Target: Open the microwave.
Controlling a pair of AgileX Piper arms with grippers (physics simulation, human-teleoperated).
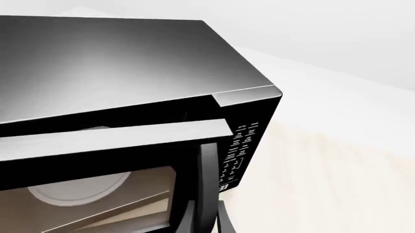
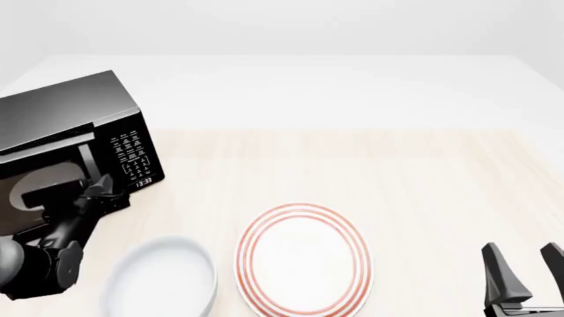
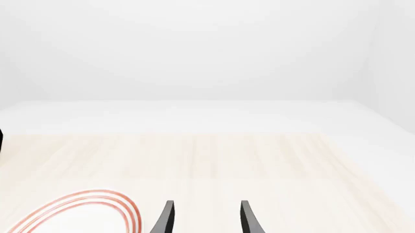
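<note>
The glossy black microwave (image 2: 70, 112) stands at the table's far left, and in the left wrist view (image 1: 123, 63) it fills most of the picture. Its windowed door (image 1: 110, 138) stands ajar, with a gap between its top edge and the body. The white turntable (image 1: 77, 187) shows through the window. The keypad (image 2: 132, 150) with the clock display faces right. My left gripper (image 2: 100, 193) is shut on the vertical bar handle (image 1: 207, 179), with a finger on each side of it. My right gripper (image 2: 526, 267) is open and empty at the table's near right, far from the microwave.
A white plate with red rings (image 2: 302, 259) lies at the near middle of the wooden table, and its rim shows in the right wrist view (image 3: 77, 211). A white bowl (image 2: 163, 281) sits to its left, close to my left arm.
</note>
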